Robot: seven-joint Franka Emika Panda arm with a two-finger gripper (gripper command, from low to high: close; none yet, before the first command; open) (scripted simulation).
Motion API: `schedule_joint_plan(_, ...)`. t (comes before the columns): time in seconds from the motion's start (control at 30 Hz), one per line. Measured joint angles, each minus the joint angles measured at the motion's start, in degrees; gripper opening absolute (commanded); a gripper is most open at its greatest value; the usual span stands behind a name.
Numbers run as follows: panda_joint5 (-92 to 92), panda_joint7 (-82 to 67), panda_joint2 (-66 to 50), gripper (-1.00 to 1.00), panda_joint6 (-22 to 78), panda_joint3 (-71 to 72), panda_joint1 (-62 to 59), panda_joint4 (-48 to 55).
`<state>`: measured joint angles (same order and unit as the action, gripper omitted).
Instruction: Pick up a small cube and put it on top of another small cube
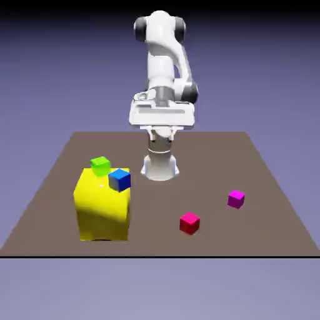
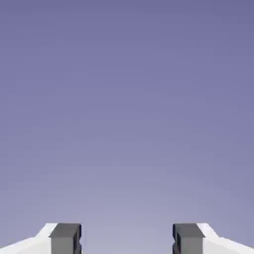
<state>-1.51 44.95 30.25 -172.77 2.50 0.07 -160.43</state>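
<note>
While we wait high above the table [image 1: 275, 187], our gripper [image 1: 162, 132] hangs near the arm's base with its 2 grey fingertips [image 2: 65, 238] well apart and nothing but backdrop between them, so nothing is held.

Going by size, the big yellow block [image 1: 102, 206] stands at the exterior view's left, with a green cube [image 1: 100, 165] and a blue cube [image 1: 119, 180] on top; we judge these poor decoys only if we misread colour. Well apart from it, toward the exterior view's right, the magenta cube [image 1: 235, 199] rests on the table, and the red cube [image 1: 189, 222] sits nearer the front edge, near it but not touching.

We see 2 risks: descending off-centre on so small a cube would knock it aside, and releasing it skewed over the red one would let it slide off.

The magenta cube has no long axis; it sits flat, yawed so a corner points roughly toward the camera, so our fingers would need to turn to meet 2 flat faces.
</note>
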Motion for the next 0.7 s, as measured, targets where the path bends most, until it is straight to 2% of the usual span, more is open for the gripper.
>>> schedule_joint_plan(0.7,-26.2,43.4,-42.0,0.00,21.5,43.6,-10.7,10.0)
